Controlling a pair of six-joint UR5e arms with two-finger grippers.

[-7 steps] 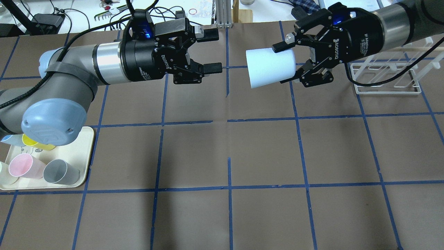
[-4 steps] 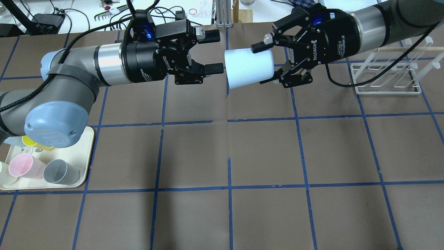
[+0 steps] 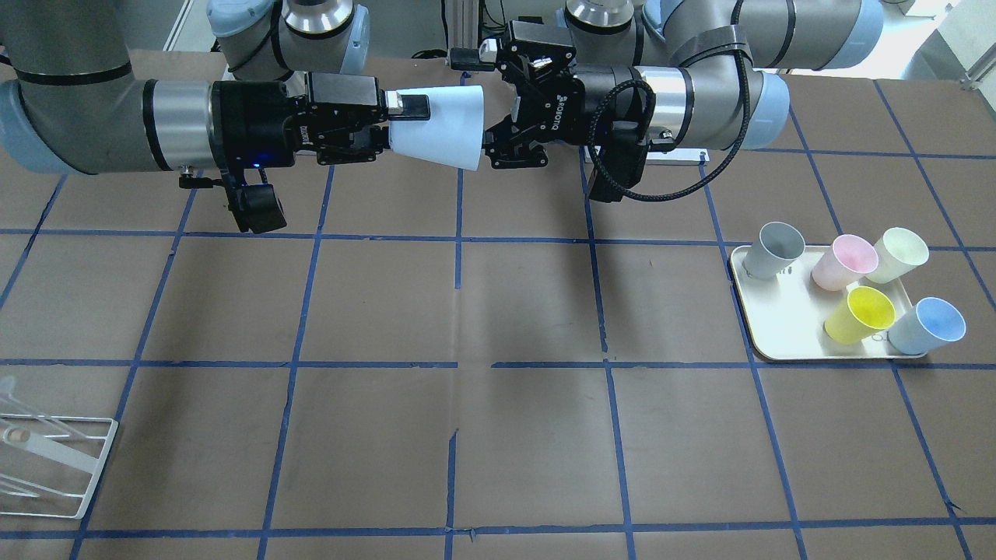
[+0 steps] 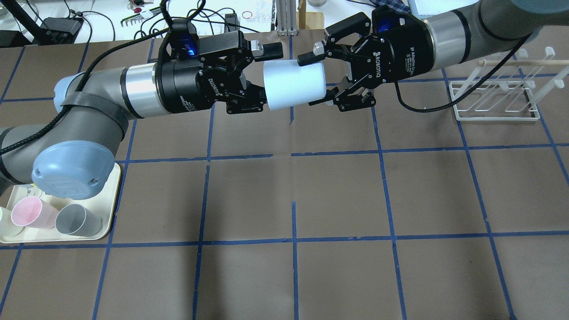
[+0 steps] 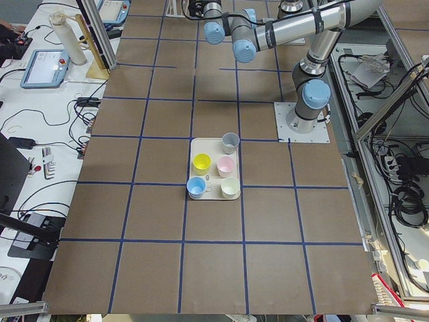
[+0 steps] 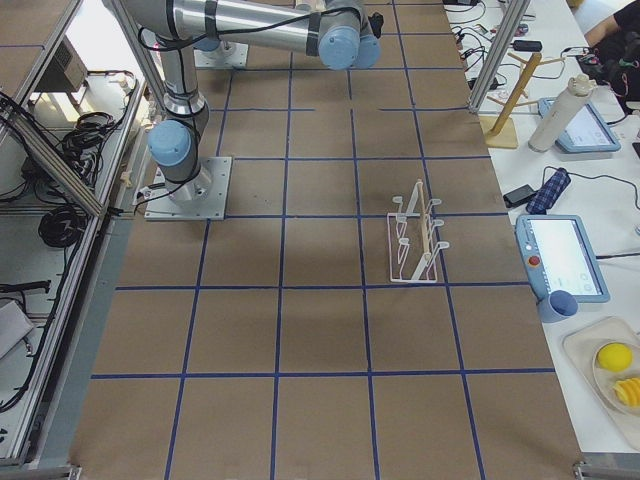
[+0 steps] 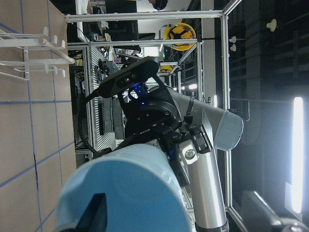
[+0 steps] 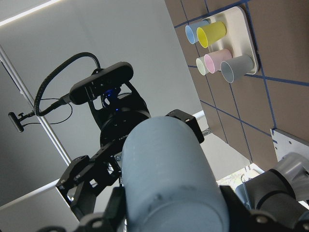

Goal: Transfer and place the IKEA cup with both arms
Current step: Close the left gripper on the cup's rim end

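One second's travel was made: the IKEA cup [image 4: 291,84], clamped by the right gripper [image 4: 313,80], was carried rim-first between the spread jaws of the left gripper [image 4: 266,73]; handover was judged ready

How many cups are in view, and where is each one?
6. The right gripper holds one light blue IKEA cup sideways in the air. Five stand on the tray: a grey cup, pink cup, pale green cup, yellow cup, blue cup. None seems hidden.

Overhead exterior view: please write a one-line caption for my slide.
Mid-air handover: the right gripper holds the blue cup sideways while the open left gripper straddles its rim.
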